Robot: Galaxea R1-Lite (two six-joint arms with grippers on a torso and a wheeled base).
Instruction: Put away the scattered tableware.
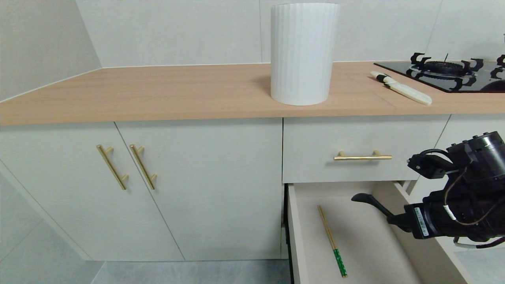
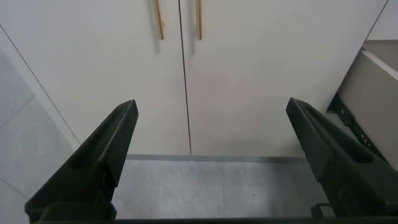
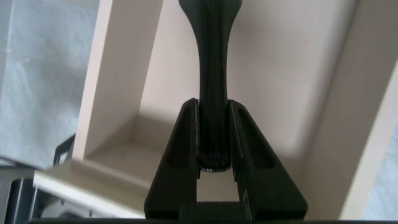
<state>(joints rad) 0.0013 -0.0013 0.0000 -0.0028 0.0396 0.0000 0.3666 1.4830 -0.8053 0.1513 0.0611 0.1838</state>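
My right gripper (image 1: 394, 219) hangs over the open drawer (image 1: 296, 236), shut on the handle of a black spoon (image 1: 367, 200) that points toward the drawer's back. In the right wrist view the spoon handle (image 3: 211, 50) is pinched between the gripper's (image 3: 213, 143) fingers, above the drawer's (image 3: 118, 93) pale floor. A pair of wooden chopsticks (image 1: 332, 242) with green ends lies inside the drawer. A white-bladed knife (image 1: 400, 87) rests on the wooden counter (image 1: 158, 92). My left gripper (image 2: 208, 155) is open, low down and facing the cabinet doors (image 2: 249, 81).
A tall white ribbed container (image 1: 302, 53) stands on the counter above the drawers. A black gas hob (image 1: 446, 71) sits at the far right. The upper drawer with a brass handle (image 1: 363, 157) is closed. Two cabinet doors with brass handles (image 1: 112, 167) lie to the left.
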